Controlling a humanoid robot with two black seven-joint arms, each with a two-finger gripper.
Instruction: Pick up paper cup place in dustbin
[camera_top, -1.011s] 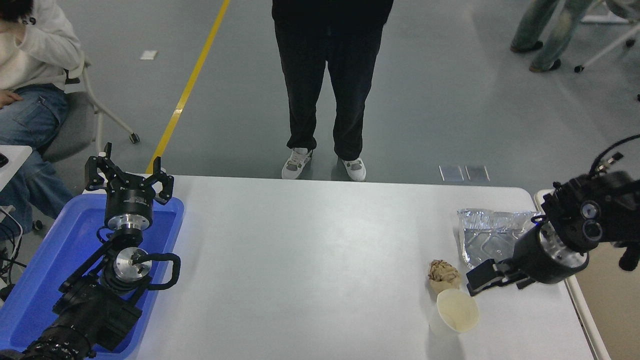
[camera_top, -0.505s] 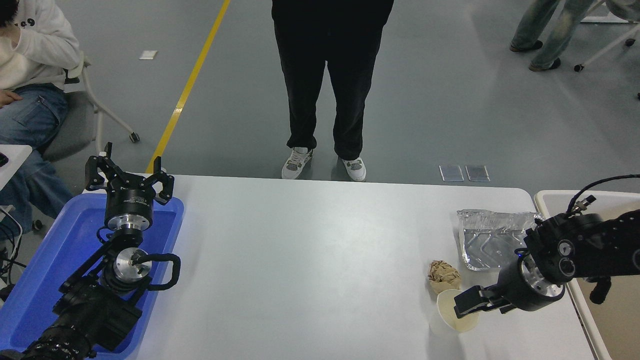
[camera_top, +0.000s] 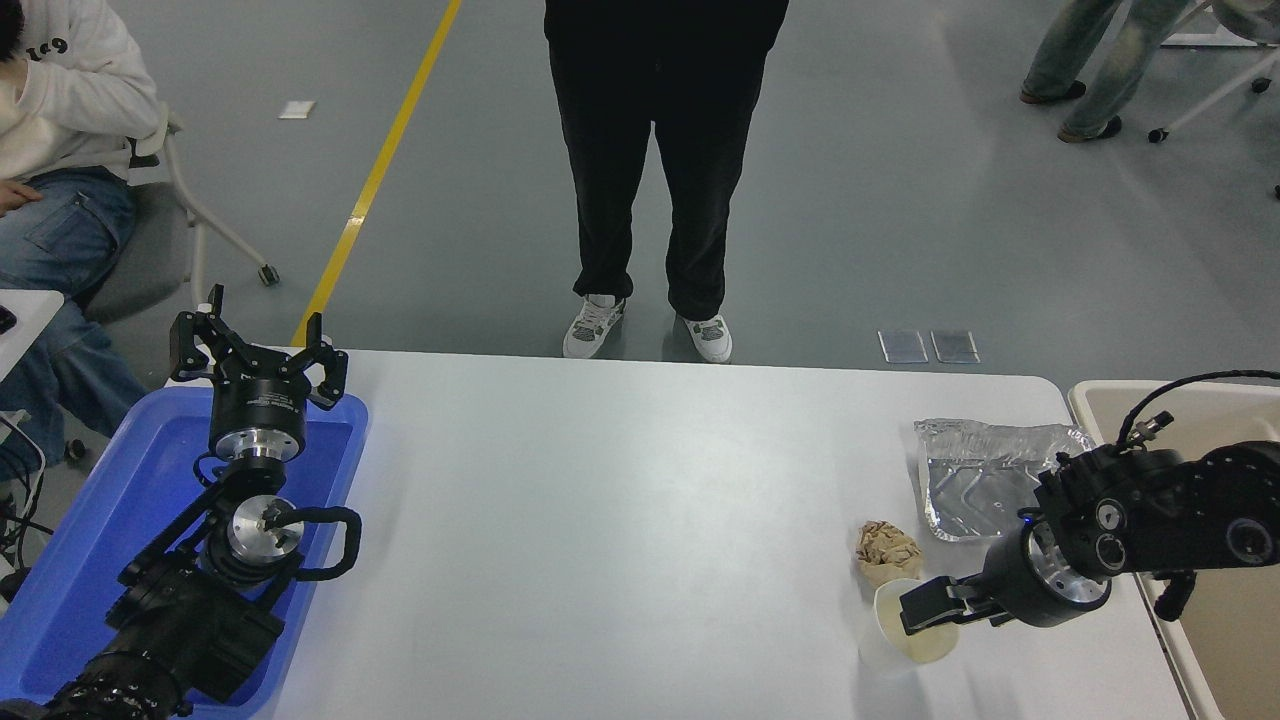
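Near the right front of the white tabletop (camera_top: 620, 500), as seen from the head view, the paper cup (camera_top: 905, 630) is found standing upright, its cream-coloured inside turned up towards the camera. The crumpled brown paper ball (camera_top: 887, 550) is set just beyond it, touching or nearly touching its rim, and the crinkled foil tray (camera_top: 975, 475) lies further back. The right claw (camera_top: 925, 608) is stretched in from the right edge and is laid across the cup's mouth; one finger appears to be inside the rim, but whether the wall is already pinched cannot be told from this angle. The dustbin (camera_top: 1100, 395) is seen only in part, at the tabletop's right edge beside the arm. The left claw (camera_top: 258, 350) is held spread open and empty above the blue tray (camera_top: 90, 530), parked at the lower left. A person in dark trousers (camera_top: 655, 160) is stood at the far side.

The step in hand is judged to be the grasp itself. It would be done well if one finger were kept inside the rim and the other outside, the thin wall pinched gently so that it is not crushed. The brown ball should be left undisturbed. The cup should then be lifted clear before being carried rightwards over the dustbin's rim.
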